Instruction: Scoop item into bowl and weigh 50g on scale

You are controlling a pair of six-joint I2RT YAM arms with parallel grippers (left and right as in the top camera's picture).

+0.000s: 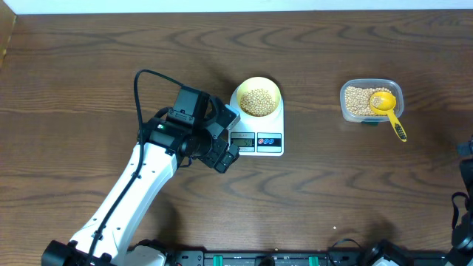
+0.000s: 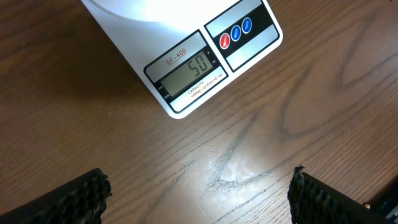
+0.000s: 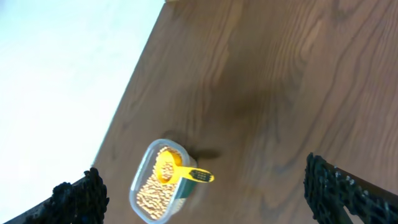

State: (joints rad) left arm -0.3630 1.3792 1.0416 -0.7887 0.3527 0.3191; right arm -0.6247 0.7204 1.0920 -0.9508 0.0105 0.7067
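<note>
The pale yellow-green bowl (image 1: 258,94) holds tan beans (image 1: 257,101) and stands on the white scale (image 1: 275,118). In the left wrist view the scale (image 2: 186,37) shows its display (image 2: 189,71), which reads 50. My left gripper (image 1: 222,148) is open and empty just left of the scale's front edge; its fingers (image 2: 199,196) hover over bare wood. My right gripper (image 3: 202,193) is open and empty, high above the table; only part of that arm shows at the right edge of the overhead view (image 1: 464,192).
A clear plastic container (image 1: 349,111) of beans stands at the right with a yellow scoop (image 1: 387,108) resting in it, handle over the front rim. It also shows in the right wrist view (image 3: 140,193) with the scoop (image 3: 177,173). The table's far edge is near it.
</note>
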